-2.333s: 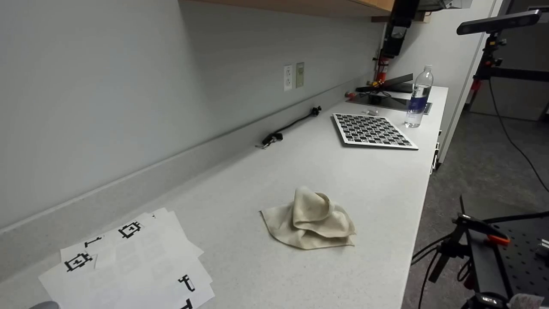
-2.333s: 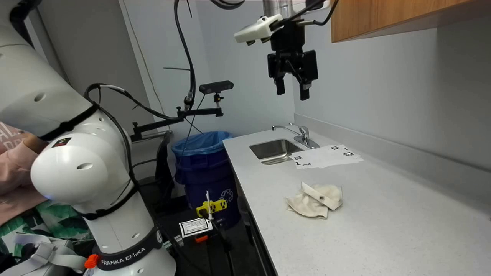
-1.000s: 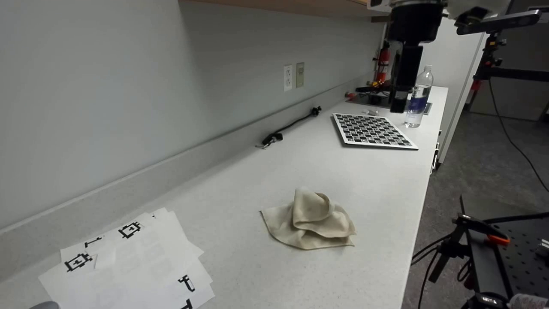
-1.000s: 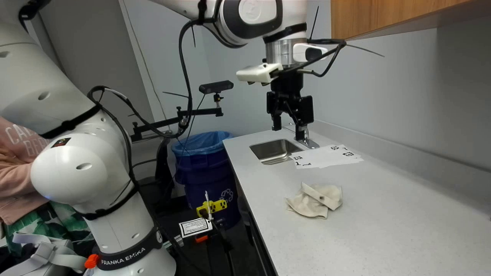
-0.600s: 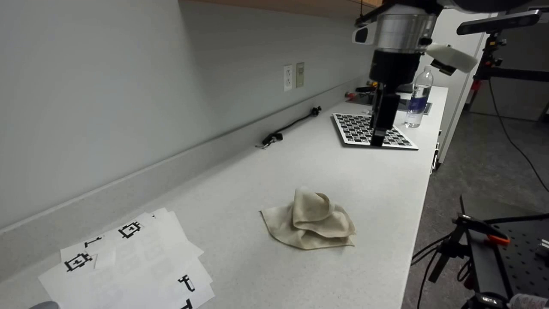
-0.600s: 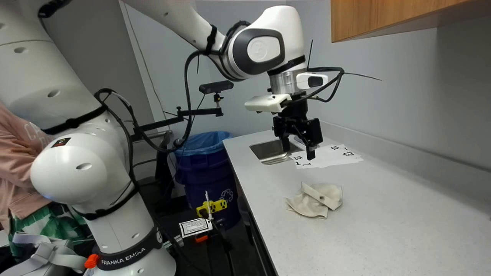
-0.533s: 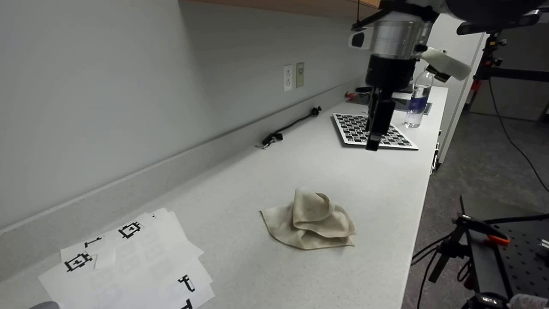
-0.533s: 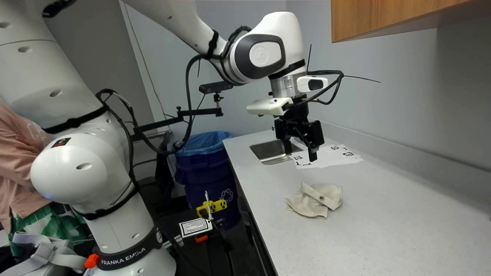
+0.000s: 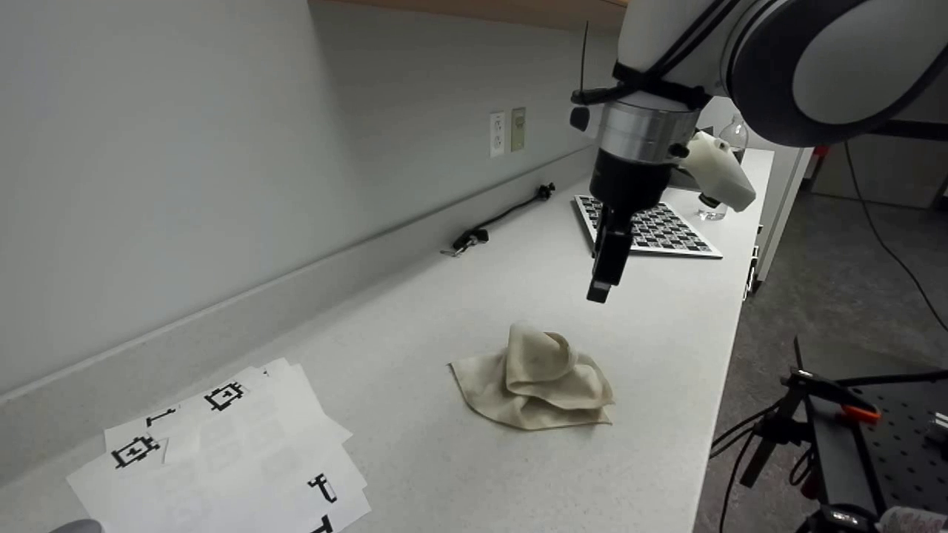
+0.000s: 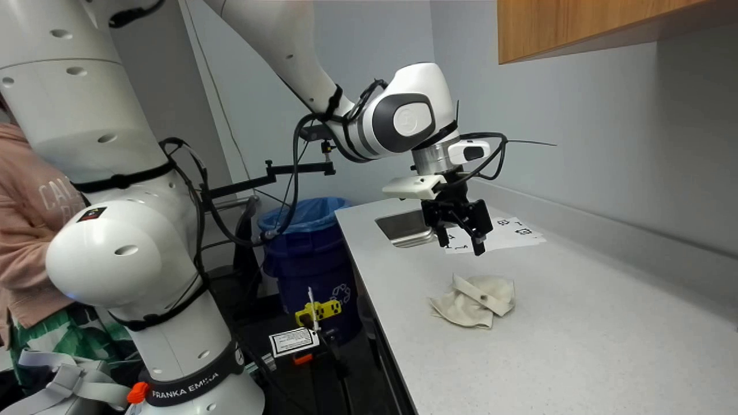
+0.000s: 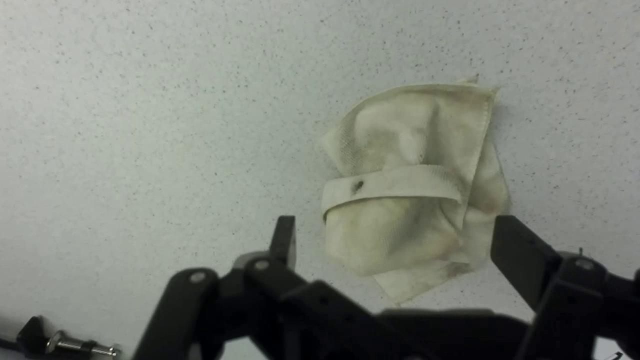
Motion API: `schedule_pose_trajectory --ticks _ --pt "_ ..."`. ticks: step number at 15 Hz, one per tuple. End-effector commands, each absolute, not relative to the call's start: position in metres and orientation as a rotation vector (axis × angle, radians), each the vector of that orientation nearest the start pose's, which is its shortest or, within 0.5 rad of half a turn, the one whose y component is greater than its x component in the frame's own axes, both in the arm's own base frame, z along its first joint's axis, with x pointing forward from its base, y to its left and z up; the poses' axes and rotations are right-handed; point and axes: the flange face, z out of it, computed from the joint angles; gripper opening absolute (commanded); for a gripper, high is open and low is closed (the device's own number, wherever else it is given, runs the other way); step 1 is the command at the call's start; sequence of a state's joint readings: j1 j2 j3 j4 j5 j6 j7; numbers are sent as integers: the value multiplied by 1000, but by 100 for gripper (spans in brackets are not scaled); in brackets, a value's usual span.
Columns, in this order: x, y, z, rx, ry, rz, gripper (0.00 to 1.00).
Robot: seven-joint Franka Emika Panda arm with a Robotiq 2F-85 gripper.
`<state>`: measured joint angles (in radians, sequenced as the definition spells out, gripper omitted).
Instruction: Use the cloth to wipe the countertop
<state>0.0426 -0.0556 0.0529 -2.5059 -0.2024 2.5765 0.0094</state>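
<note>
Robotiq gripper [image 10: 461, 246]: fingers [image 11: 522, 260] apart, empty | risk: we might pinch too little beige cloth [image 11: 395, 235], dropping it mid-wipe | cause: closing too high above countertop [image 10: 548, 357]

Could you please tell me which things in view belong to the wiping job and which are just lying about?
For the wiping job:
cream cloth
pale countertop
open claw

Apparently just lying about:
marked paper sheets
checkered board
clear bottle, partly hidden
black cord
</note>
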Motion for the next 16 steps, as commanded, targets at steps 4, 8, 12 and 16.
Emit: schedule_pose_trajectory --ticks 4,8,12,16 --pt "471 42 319 -3227 -380 -224 100" --pt "475 38 311 -3205 -417 -228 100" --pt "484 42 295 -3151 -439 -243 100" --pt "494 54 269 -3097 -439 -263 100"
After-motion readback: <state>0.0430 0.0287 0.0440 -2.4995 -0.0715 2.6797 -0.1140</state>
